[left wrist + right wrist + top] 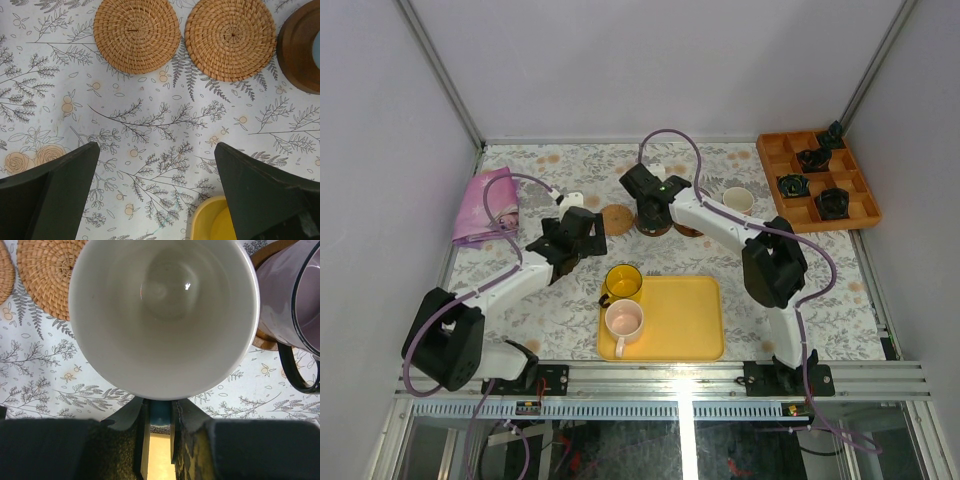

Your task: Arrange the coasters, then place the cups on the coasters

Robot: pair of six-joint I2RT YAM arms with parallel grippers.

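Closest to the right wrist lens, the right gripper (pixel 159 412) had its dark fingers pinched on the blue handle of the white-and-light-blue cup (pixel 160 315), whose open mouth filled most of that view. Just to its right stood the purple-grey cup (pixel 287 290) on a dark coaster (pixel 261 342). To its left lay one of the woven tan coasters (pixel 45 275), bare.

The step in hand looked like placing this cup. The next move would call for centring it on a free coaster, lowering it level and clear of its purple-grey neighbour (the two were very near), then letting go.

The left gripper (pixel 157 192) hung spread wide and empty above the tablecloth (pixel 150 125), with both woven tan coasters in its view bare. The yellow cup (pixel 623 282) and pale pink cup (pixel 624 320) stood at the yellow tray (pixel 685 325).

What lay under the held cup was hidden by its own body, so I could not tell whether it was touching down. From above, the right arm covered that spot, and a fifth coaster could not be made out.
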